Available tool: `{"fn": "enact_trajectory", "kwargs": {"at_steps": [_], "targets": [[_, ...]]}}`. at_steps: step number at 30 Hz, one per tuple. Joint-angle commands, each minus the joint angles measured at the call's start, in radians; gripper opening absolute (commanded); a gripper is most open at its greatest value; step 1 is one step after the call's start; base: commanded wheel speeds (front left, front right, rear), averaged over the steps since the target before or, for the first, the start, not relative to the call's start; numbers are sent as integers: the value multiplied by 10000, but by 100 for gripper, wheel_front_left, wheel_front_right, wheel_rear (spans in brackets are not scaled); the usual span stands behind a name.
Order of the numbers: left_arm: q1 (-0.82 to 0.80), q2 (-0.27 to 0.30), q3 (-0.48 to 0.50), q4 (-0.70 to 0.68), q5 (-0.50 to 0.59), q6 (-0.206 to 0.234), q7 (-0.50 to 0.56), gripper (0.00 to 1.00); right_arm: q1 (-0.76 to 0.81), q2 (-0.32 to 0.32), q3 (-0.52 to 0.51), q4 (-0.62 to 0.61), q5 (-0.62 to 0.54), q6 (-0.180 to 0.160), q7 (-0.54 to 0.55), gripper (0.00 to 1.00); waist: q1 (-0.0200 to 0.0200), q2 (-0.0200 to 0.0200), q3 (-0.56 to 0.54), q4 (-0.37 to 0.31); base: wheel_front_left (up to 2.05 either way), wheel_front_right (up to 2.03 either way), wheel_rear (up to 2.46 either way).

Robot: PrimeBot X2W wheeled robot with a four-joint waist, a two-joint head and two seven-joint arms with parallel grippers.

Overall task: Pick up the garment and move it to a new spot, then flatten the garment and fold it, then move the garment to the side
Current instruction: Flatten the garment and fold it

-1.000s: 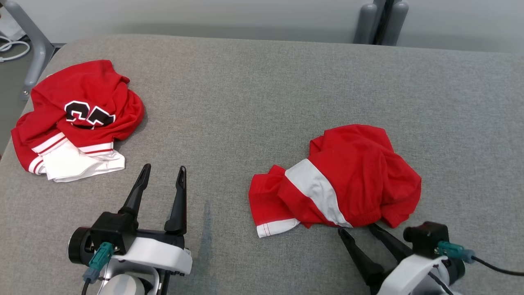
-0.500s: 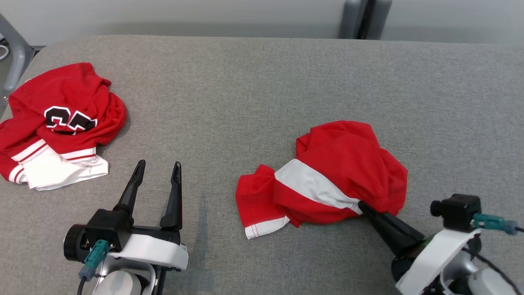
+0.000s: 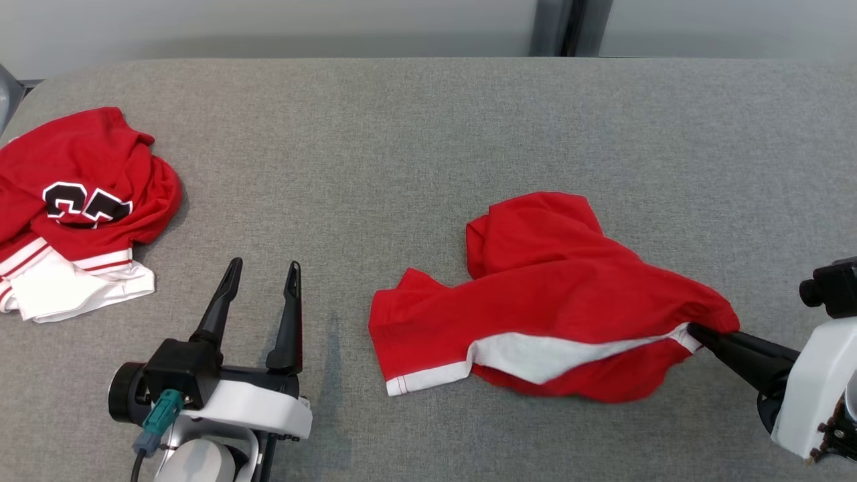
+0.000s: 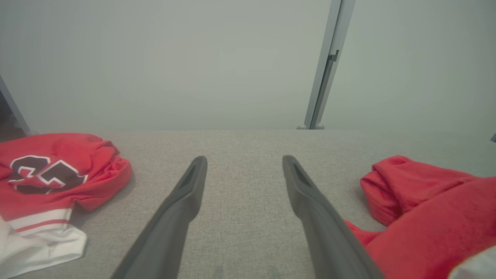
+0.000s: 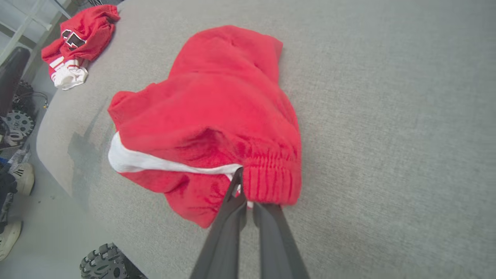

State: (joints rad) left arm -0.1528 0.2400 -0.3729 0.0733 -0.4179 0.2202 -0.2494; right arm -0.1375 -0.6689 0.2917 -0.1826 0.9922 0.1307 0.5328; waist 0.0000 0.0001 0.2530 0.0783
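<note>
Grey fabric tabletop (image 3: 402,134) met a pale wall (image 3: 268,27) at top; right gripper (image 3: 693,329) pinched red shorts (image 3: 556,288), left gripper (image 3: 264,268) gaped empty.

Red shorts (image 3: 556,294) with a white band lie rumpled on the grey worktop (image 3: 402,134), toward 4 o'clock from its middle. The right tool (image 3: 696,330) reaches in from 4 o'clock, its fingers pinched together on the shorts' edge at their 3 o'clock end, and the cloth is drawn out toward it. The left tool (image 3: 264,271) sits at 7 o'clock, its fingers spread, clear of both garments. A red jersey (image 3: 73,201) with a black number is heaped at 9 o'clock, well apart from the shorts.
</note>
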Motion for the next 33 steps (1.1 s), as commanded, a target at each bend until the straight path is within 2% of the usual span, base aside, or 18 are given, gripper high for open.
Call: {"fn": "enact_trajectory", "kwargs": {"at_steps": [1,4,10,12,13,21,25,27,29,33], "targets": [[-176,24,-1,22,49,-34,-55,100,-29,17,-37,146,-53,3,156,0,0,-1,43,25,0,0,0],[-281,10,-48,59,53,-84,-60,100,-167,-65,30,711,-366,1,337,0,0,-1,137,107,0,0,0],[-327,16,-94,135,52,-126,-79,100,-442,206,613,1603,-274,3,-214,0,0,-1,241,167,0,0,0],[-311,45,-94,148,45,-125,-82,100,-456,307,825,1818,-104,3,-505,47,0,-1,218,134,0,0,0],[-300,57,-99,156,42,-121,-78,100,-457,292,944,1831,-86,3,-659,100,0,-1,202,111,0,0,0],[-129,199,-72,147,31,28,31,100,671,125,1052,1579,744,3,-1767,100,0,-1,-116,-230,0,0,0],[7,273,-25,82,-10,111,99,100,1472,166,518,1496,695,3,-2479,100,0,-1,-313,-455,0,0,0],[18,320,5,20,-30,188,156,100,1674,333,-41,1449,424,3,-3214,100,0,-1,-394,-560,0,0,0],[94,403,76,-51,-50,223,177,100,1710,530,-659,1430,-392,3,-4217,100,0,-1,-487,-676,0,0,0],[204,515,149,-228,-61,354,269,100,1523,1425,-1476,1308,-2020,4,-5868,100,0,-1,-647,-828,0,0,0]]}}
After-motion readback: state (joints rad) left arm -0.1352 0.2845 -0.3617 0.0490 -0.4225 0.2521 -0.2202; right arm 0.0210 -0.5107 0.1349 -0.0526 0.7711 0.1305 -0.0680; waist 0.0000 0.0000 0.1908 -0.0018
